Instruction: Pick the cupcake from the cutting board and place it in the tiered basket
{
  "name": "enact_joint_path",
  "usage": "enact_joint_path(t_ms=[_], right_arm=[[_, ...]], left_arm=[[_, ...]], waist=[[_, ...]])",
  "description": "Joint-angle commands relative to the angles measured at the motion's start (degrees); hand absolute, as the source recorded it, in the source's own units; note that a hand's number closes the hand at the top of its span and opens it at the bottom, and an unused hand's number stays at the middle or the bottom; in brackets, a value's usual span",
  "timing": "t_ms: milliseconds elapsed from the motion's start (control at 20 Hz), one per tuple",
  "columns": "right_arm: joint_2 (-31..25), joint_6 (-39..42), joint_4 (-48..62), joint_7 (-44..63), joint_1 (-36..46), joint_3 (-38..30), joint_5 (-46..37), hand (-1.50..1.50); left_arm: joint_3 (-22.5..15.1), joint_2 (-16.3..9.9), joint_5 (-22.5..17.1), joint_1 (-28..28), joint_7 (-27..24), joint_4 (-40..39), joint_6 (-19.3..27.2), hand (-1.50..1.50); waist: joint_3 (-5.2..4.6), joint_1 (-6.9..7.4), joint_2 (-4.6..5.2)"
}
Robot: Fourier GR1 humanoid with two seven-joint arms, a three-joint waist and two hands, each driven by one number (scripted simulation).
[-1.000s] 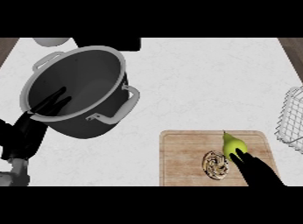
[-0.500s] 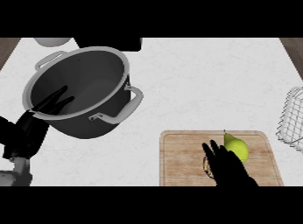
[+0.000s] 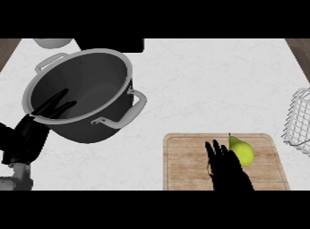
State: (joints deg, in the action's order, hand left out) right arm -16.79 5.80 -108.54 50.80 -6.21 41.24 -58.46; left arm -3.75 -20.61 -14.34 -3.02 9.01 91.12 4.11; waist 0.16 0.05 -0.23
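The black right hand [image 3: 227,167], fingers straight and spread, probably covers the cupcake on the rectangular wooden cutting board [image 3: 184,161]; its orientation is hidden; a yellow-green pear [image 3: 242,152] lies beside, stem pointing away

No legible text, label, brand, number or sign appears anywhere in the head view. The pot [image 3: 85,98], the cutting board [image 3: 184,161], the wire tiered basket [image 3: 306,127] at the counter's right edge and the counter [image 3: 210,85] all present plain, unmarked surfaces.
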Motion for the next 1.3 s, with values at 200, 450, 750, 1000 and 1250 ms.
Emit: enact_joint_path(t_ms=[200, 450, 750, 1000, 1250], right_arm=[[-4.69, -8.66, 6.08, -9.36, -2.05, -6.50, -1.87, -1.50], [0.58, -4.14, 7.76, -7.30, 0.50, -6.89, -4.39, -1.50], [0.99, 3.96, 9.26, -9.71, 1.00, -7.42, 2.98, 1.50], [0.84, 2.65, 16.49, -12.11, 4.36, -5.51, -3.23, 1.50], [-16.84, -3.34, 10.71, -22.98, -5.75, -18.12, 3.37, 1.50]], left_arm=[[2.33, 0.55, 0.70, 0.21, 0.79, -1.92, -2.73, 0.00], [2.07, 3.38, 3.63, 1.00, 1.04, -0.71, -3.24, 0.00], [1.22, 4.83, 4.08, 0.61, 2.64, -0.53, -2.00, 0.00], [3.88, 3.19, 2.87, 1.04, -0.60, -4.02, -5.84, 0.00], [5.02, 2.65, 2.05, 3.05, 2.20, 1.44, -4.69, 0.00]], waist=[[-0.14, -0.24, 0.21], [-0.16, -0.09, 0.21], [-0.16, -0.04, 0.27], [-0.17, 0.13, 0.31], [-0.03, -1.63, 0.04]])
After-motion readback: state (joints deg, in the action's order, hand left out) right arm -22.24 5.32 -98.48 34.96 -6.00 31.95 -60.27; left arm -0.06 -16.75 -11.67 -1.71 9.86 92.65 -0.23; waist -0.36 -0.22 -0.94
